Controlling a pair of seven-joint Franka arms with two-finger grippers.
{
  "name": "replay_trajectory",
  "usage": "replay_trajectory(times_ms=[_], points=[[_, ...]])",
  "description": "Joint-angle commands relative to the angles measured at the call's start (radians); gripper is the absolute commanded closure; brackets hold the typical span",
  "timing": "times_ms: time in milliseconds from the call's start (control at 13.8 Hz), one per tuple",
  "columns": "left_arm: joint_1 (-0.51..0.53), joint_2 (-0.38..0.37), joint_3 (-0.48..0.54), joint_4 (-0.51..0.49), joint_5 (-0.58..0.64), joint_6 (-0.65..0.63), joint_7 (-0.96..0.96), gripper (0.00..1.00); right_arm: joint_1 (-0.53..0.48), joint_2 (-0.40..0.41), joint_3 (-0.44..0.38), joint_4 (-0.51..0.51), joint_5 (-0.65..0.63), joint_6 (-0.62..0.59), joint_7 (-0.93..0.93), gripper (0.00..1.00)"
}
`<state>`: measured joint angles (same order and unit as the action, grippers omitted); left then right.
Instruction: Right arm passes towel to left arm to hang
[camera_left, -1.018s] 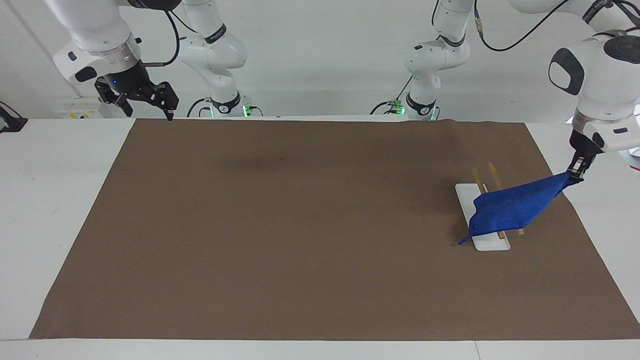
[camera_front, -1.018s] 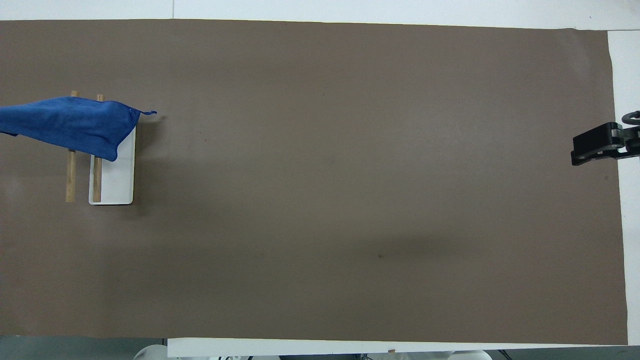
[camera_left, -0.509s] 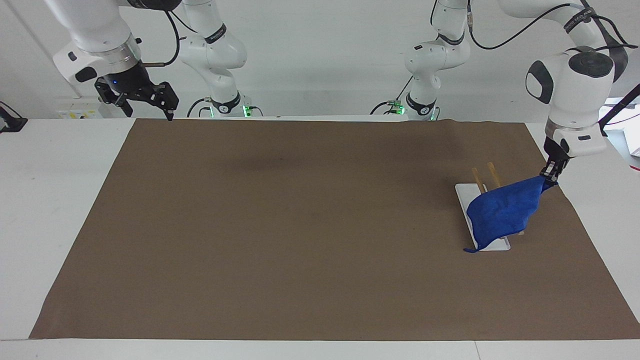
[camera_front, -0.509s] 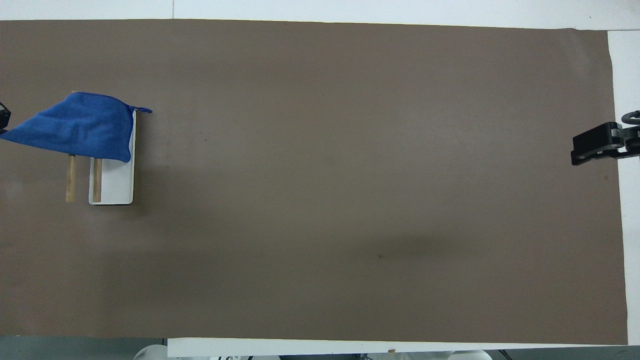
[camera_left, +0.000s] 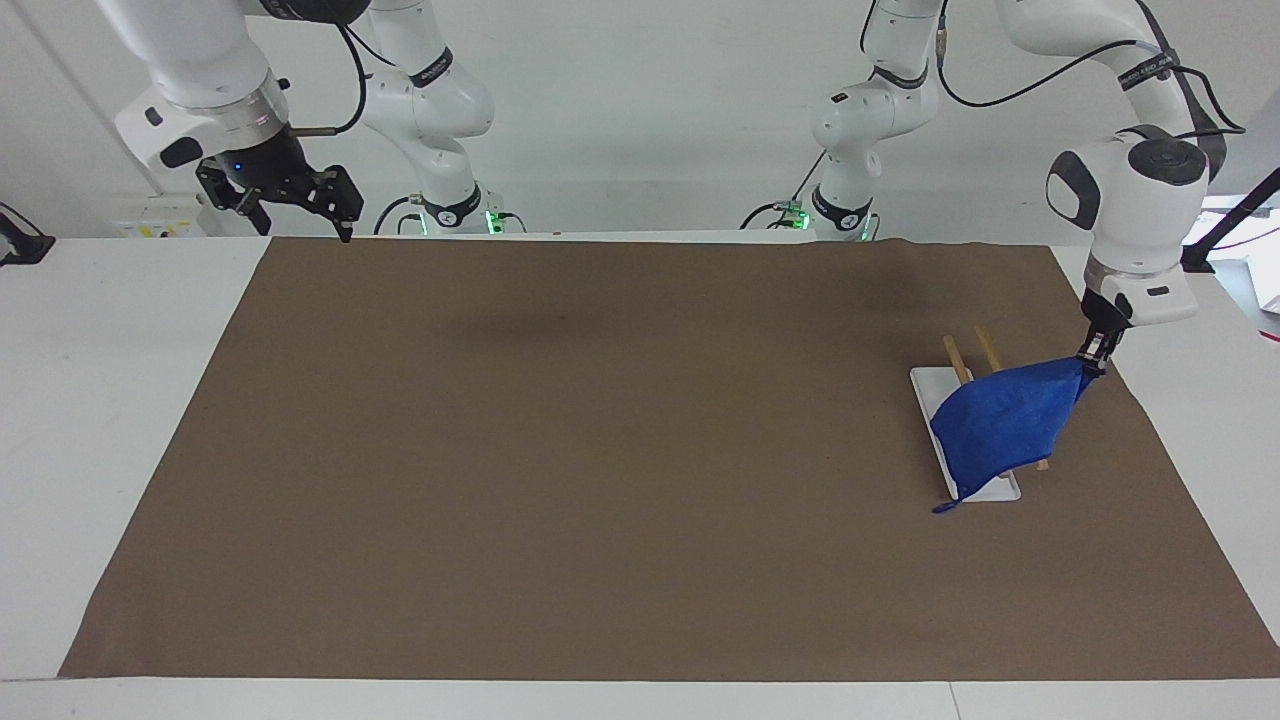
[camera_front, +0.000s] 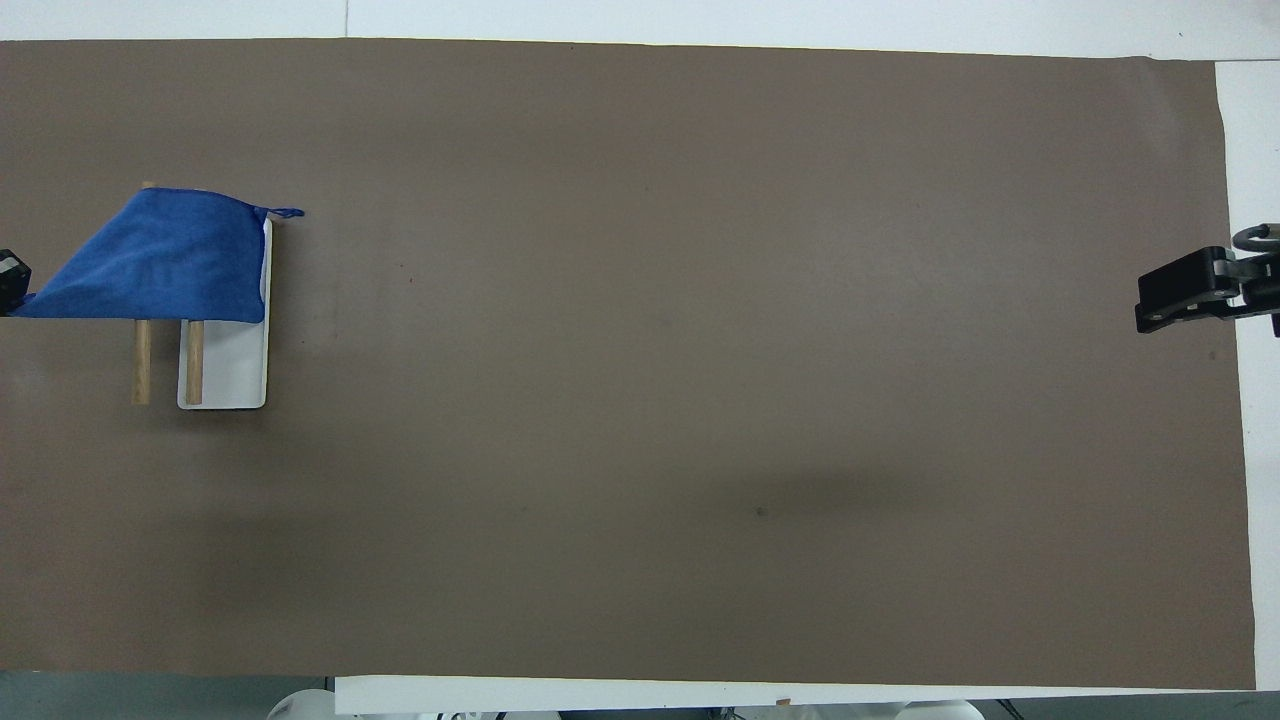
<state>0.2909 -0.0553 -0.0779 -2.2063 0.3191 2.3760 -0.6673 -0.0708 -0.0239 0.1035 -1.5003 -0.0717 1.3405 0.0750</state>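
Observation:
The blue towel (camera_left: 1000, 425) is draped over the two wooden rods (camera_left: 955, 358) of a small rack with a white base (camera_left: 985, 488), at the left arm's end of the table. Its loop corner hangs down by the base. My left gripper (camera_left: 1092, 358) is shut on one towel corner, well above the mat beside the rack. In the overhead view the towel (camera_front: 170, 265) covers the rods' (camera_front: 141, 365) farther half, and the left gripper (camera_front: 10, 285) shows at the view's edge. My right gripper (camera_left: 298, 215), with its blue light, waits open and empty over the mat's edge at the right arm's end (camera_front: 1150, 305).
A brown mat (camera_left: 600, 450) covers most of the white table (camera_left: 100, 400). The rack with the towel is the only raised thing on it. Both arm bases stand along the robots' edge.
My left gripper has moved in toward the rack with the towel corner. The towel has slackened from a stretched strip to a drape over the rods. The right arm has barely moved.

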Motion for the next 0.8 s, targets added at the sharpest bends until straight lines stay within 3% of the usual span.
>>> replay_trajectory(times_ms=[0,73,364,509,727], points=[[0.024,-0.015,-0.008,-0.024,0.012,0.029,0.008,0.16,0.019,-0.007,-0.025,-0.015,0.0,0.003,-0.018,0.0],[0.022,-0.014,-0.01,-0.02,0.011,0.023,0.0,0.0,0.019,-0.007,-0.027,-0.015,0.0,0.003,-0.018,0.0],[-0.047,-0.015,-0.016,0.03,0.008,-0.006,-0.008,0.0,-0.003,-0.007,-0.028,-0.018,0.006,0.002,-0.021,0.0],[-0.1,-0.044,-0.023,0.1,0.005,-0.189,0.006,0.0,-0.003,-0.008,-0.045,-0.018,0.006,0.002,-0.026,0.0],[-0.209,-0.04,-0.022,0.29,-0.044,-0.504,0.076,0.0,0.003,-0.008,-0.067,-0.018,0.006,0.002,-0.031,0.0]])
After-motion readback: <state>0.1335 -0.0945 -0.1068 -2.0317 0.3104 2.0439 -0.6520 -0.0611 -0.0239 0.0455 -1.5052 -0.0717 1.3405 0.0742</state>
